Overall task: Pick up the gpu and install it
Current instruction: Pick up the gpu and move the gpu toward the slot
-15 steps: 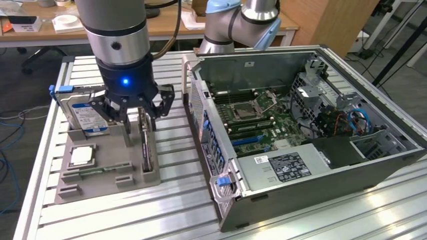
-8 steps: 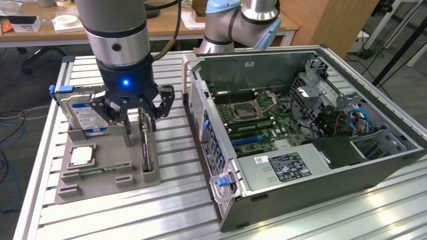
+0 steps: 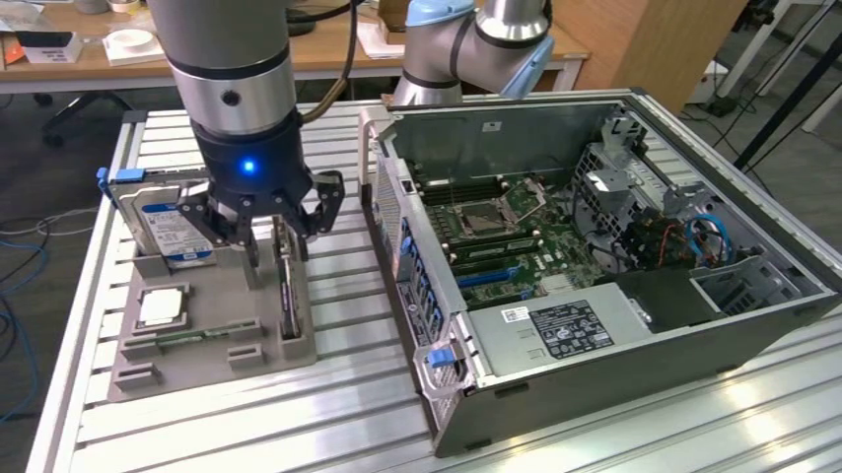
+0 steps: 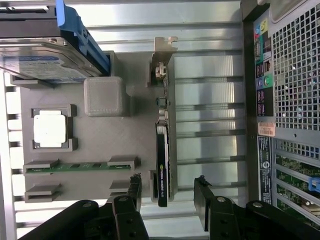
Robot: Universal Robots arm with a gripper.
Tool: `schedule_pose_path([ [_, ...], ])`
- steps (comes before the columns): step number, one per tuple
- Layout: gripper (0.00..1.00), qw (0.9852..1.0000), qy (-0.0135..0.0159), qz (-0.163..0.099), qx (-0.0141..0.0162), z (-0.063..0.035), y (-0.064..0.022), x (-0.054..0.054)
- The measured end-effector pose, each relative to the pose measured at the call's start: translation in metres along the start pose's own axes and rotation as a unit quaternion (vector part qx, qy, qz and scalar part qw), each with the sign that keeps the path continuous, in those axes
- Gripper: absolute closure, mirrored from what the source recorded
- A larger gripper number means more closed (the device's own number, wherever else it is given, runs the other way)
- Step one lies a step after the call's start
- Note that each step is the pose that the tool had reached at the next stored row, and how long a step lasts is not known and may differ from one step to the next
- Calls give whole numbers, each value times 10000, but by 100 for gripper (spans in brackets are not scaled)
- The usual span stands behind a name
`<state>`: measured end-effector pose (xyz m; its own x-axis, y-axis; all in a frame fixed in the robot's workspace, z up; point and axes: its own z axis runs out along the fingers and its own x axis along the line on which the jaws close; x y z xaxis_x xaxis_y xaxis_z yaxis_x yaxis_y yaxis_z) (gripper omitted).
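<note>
A slatted metal tabletop point(image 3: 263, 424) is carrying a grey holder point(image 3: 197, 370) beside an open computer case point(image 3: 593, 246). The gpu point(image 3: 287, 286) is standing on edge in the holder. The end effector point(image 3: 279, 241) is hovering over it, fingers spread to either side.

Gripper point(image 3: 276, 235) hangs low over grey holder tray point(image 3: 197, 370) on slatted table point(image 3: 263, 424), fingers spread, right above gpu point(image 3: 288, 296), which stands on edge in its slot. HDD point(image 3: 161, 225) upright on the exterior view's left. Open PC case point(image 3: 658, 367) w/ motherboard point(image 3: 507, 246) on the exterior view's right.
</note>
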<state>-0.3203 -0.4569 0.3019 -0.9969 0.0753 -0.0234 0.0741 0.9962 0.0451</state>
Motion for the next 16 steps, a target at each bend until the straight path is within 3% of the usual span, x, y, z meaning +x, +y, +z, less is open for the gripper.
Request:
schedule_pose_path([
  [16,45,10000,0,0,0,78,-4,3],
])
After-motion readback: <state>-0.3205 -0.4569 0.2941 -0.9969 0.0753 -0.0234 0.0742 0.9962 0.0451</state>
